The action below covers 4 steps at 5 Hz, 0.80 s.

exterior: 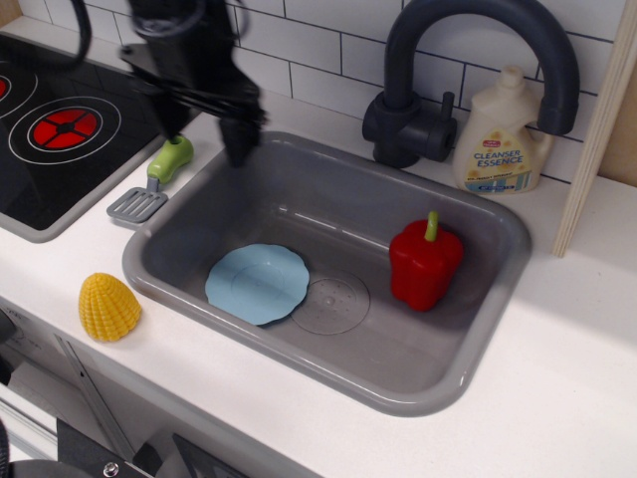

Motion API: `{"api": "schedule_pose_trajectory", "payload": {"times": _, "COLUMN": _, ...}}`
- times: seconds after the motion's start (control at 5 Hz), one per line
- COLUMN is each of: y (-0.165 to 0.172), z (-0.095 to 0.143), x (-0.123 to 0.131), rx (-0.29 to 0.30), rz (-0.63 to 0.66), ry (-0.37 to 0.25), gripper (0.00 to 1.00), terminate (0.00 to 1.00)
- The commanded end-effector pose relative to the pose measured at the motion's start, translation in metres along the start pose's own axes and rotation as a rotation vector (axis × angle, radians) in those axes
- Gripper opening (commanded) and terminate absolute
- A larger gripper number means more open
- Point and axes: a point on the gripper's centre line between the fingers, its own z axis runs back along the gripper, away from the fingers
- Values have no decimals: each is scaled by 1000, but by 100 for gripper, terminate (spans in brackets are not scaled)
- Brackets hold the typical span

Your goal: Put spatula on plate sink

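Taking the sink [478, 344] as the landmark: just off its left side the black stovetop [70, 139] lies with a red burner showing. On the white counter [557, 388] by the sink's front-left corner sits a yellow toy corn [109, 307]. The spatula [151, 182] lies on the counter between stovetop and the sink's left rim, just beside both. Its long axis runs diagonally: the slotted grey blade points toward the front left, the lime-green handle toward the back right. Bare counter lies in front of the blade.

Above the sink's back-left corner hangs the gripper [204, 134], dark and motion-blurred. Its fingers are spread apart and hold nothing; one hangs over the spatula's handle end, the other over the sink's back-left rim.

Inside the sink, the light-blue plate [258, 283] rests flat on the floor toward the front left, its right edge overlapping the round drain pattern [333, 304]. Its top is bare. Farther right a red toy pepper [426, 263] stands upright, apart from the plate. Behind the sink's back rim stand the dark faucet [438, 90] and, right of it, a cream bottle [503, 134].
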Motion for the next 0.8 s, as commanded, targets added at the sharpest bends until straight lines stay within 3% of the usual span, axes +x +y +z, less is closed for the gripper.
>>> {"api": "schedule_pose_trajectory", "payload": {"times": 0.0, "y": 39, "z": -4, "x": 15, "rx": 32, "rz": 32, "ry": -5, "gripper": 100, "terminate": 0}}
{"api": "schedule_pose_trajectory", "payload": {"times": 0.4, "y": 60, "z": -15, "x": 24, "rx": 44, "rz": 61, "ry": 42, "gripper": 100, "terminate": 0}}
{"api": "schedule_pose_trajectory", "payload": {"times": 0.6, "y": 51, "z": -35, "x": 11, "rx": 53, "rz": 39, "ry": 46, "gripper": 100, "terminate": 0}}
